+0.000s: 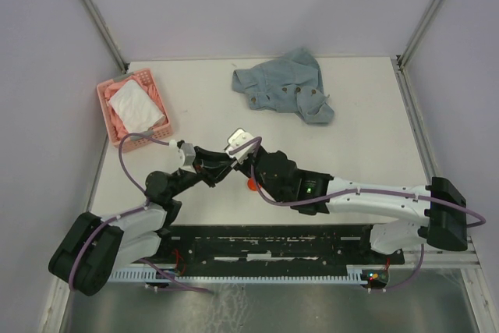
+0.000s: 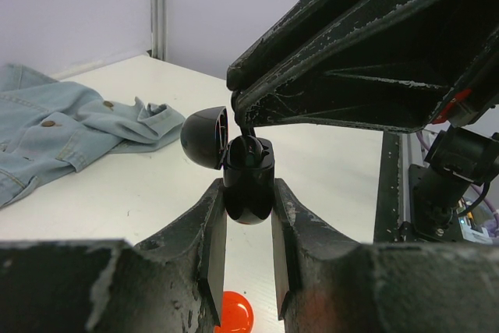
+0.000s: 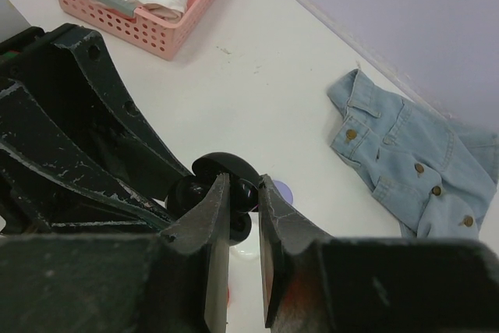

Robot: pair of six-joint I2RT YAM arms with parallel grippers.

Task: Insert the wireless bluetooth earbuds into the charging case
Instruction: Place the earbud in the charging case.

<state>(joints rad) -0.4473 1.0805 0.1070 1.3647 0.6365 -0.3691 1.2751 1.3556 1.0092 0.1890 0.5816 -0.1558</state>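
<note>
The black charging case (image 2: 248, 193) is held upright above the table, its domed lid (image 2: 204, 136) swung open to the left. My left gripper (image 2: 248, 186) is shut on the case's lower half. My right gripper (image 3: 242, 182) comes in from the right and is shut on a small glossy black earbud (image 3: 248, 193). That earbud (image 2: 248, 146) sits at the case's open mouth, partly hidden by the fingertips. In the top view both grippers meet at mid-table, the left gripper (image 1: 209, 166) pressing close to the right gripper (image 1: 243, 158).
A red round case (image 1: 252, 185) lies on the table under the grippers. A lilac round piece (image 3: 285, 191) and a white one (image 3: 249, 244) lie beside them. A pink basket (image 1: 132, 107) with white cloth stands far left. A denim shirt (image 1: 284, 87) lies at the back.
</note>
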